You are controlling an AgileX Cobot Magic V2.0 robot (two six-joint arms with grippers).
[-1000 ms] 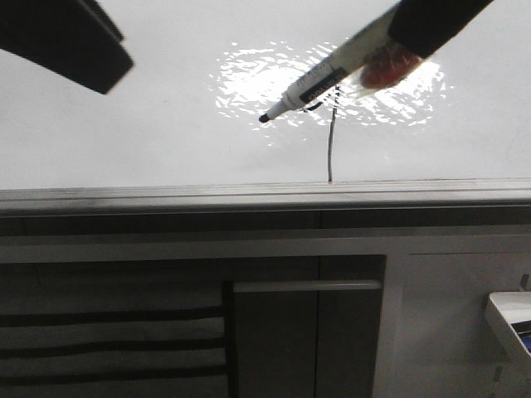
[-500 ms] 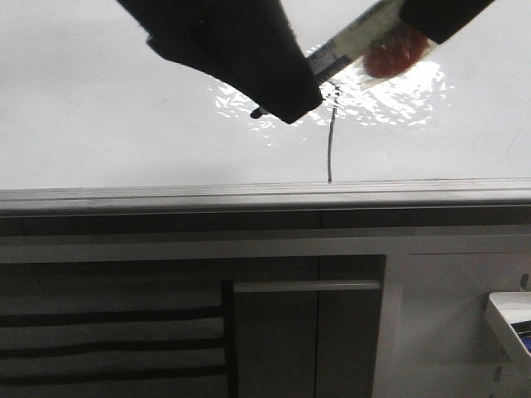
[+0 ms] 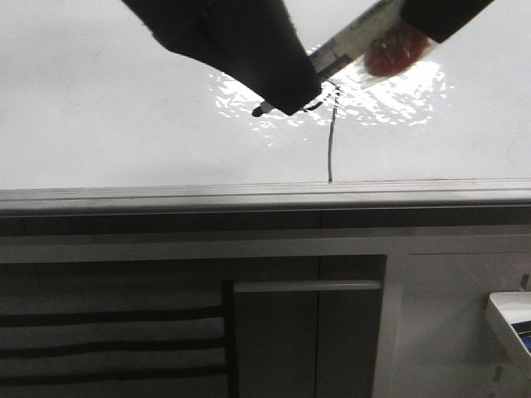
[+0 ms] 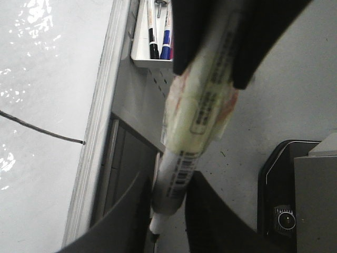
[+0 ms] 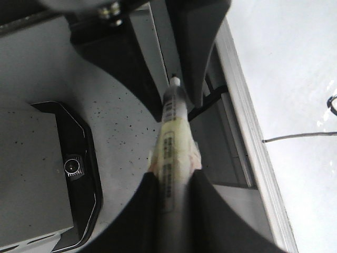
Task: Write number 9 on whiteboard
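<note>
The whiteboard (image 3: 99,108) fills the top of the front view, with a bright rippled reflection and a grey edge strip (image 3: 249,195). The number 9 (image 3: 330,149) shows its long black tail; its loop is mostly hidden behind my left gripper. My right gripper (image 3: 415,25) is shut on a white marker (image 3: 353,41) whose black tip points left, just off the board. My left gripper (image 3: 286,104) has its jaws close on either side of the marker's tip end (image 4: 169,211), with narrow gaps. The right wrist view shows the marker (image 5: 171,137) between the right gripper's fingers (image 5: 152,211).
Dark cabinet panels (image 3: 274,340) stand below the board. A white tray (image 4: 141,52) with several markers hangs at the right, also seen in the front view (image 3: 510,319). A black device (image 5: 79,163) lies on the speckled floor.
My left gripper has come in from the upper left to the marker's tip and now covers the 9's loop. The right gripper and marker have hardly moved.
</note>
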